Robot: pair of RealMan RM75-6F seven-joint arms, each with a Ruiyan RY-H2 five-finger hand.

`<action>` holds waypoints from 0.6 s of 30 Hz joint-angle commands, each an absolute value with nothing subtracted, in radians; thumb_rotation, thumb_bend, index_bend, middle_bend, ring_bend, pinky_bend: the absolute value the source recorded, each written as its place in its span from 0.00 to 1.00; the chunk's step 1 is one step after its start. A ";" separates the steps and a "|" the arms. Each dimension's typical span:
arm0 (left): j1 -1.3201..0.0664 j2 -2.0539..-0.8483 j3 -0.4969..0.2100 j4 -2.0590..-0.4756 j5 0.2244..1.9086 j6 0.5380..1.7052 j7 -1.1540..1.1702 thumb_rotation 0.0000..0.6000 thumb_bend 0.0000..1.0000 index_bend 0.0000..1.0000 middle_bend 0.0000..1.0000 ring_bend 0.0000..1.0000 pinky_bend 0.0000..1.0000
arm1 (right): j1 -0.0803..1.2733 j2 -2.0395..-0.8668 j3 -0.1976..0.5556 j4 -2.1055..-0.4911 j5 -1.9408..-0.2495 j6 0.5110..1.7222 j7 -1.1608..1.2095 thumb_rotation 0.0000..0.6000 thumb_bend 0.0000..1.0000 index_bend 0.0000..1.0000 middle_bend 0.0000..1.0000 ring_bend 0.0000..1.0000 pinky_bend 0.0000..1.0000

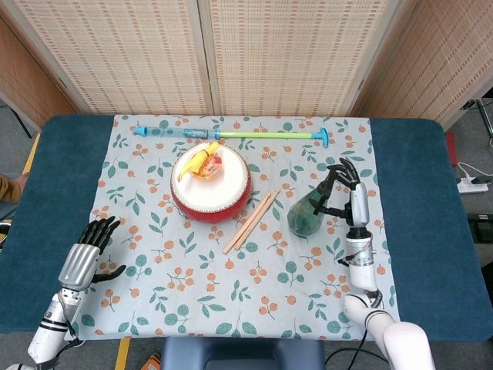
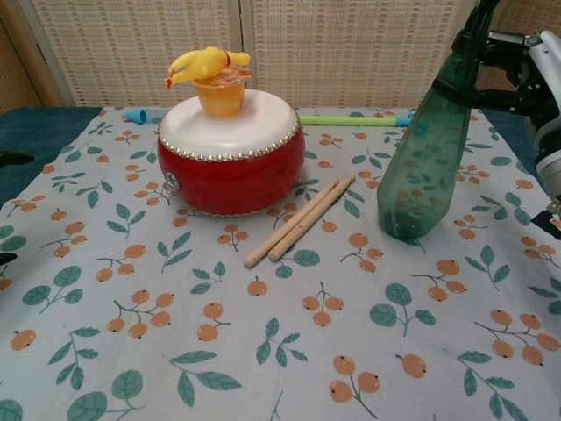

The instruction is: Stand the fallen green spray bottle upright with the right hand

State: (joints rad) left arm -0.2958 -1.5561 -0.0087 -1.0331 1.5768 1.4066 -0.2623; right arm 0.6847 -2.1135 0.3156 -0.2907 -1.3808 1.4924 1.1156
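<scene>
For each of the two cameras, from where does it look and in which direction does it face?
Head view: high above the near table edge, looking down; shows the left hand, the right hand and forearms.
Chest view: low, near tabletop level, facing the back screens; shows the right hand and the left fingertips.
Shared: bottle, drum, sticks, both hands.

table (image 1: 46, 166) blue | floral cloth (image 1: 162, 293) covers middle
</scene>
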 commanded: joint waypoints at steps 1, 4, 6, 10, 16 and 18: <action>-0.295 -1.556 -0.009 -1.033 1.577 1.407 -0.262 1.00 0.17 0.00 0.00 0.00 0.03 | 0.684 -2.111 0.312 -0.293 -1.382 1.491 1.113 1.00 0.04 0.63 0.62 0.27 0.15; -0.296 -1.555 -0.008 -1.036 1.578 1.408 -0.262 1.00 0.17 0.00 0.00 0.00 0.03 | 0.683 -2.109 0.306 -0.294 -1.383 1.486 1.105 1.00 0.02 0.59 0.62 0.25 0.15; -0.296 -1.554 -0.008 -1.036 1.578 1.407 -0.263 1.00 0.17 0.00 0.00 0.00 0.03 | 0.682 -2.108 0.301 -0.295 -1.386 1.484 1.102 1.00 0.00 0.57 0.61 0.24 0.15; -0.296 -1.553 -0.008 -1.037 1.578 1.408 -0.263 1.00 0.17 0.00 0.00 0.00 0.03 | 0.682 -2.105 0.291 -0.297 -1.392 1.481 1.095 1.00 0.00 0.51 0.57 0.21 0.15; -0.294 -1.552 -0.009 -1.039 1.576 1.409 -0.258 1.00 0.17 0.00 0.00 0.00 0.03 | 0.681 -2.093 0.270 -0.308 -1.407 1.474 1.091 1.00 0.00 0.41 0.49 0.14 0.15; -0.294 -1.552 -0.008 -1.038 1.576 1.409 -0.258 1.00 0.17 0.00 0.00 0.00 0.03 | 0.681 -2.089 0.265 -0.311 -1.411 1.474 1.086 1.00 0.00 0.38 0.47 0.12 0.15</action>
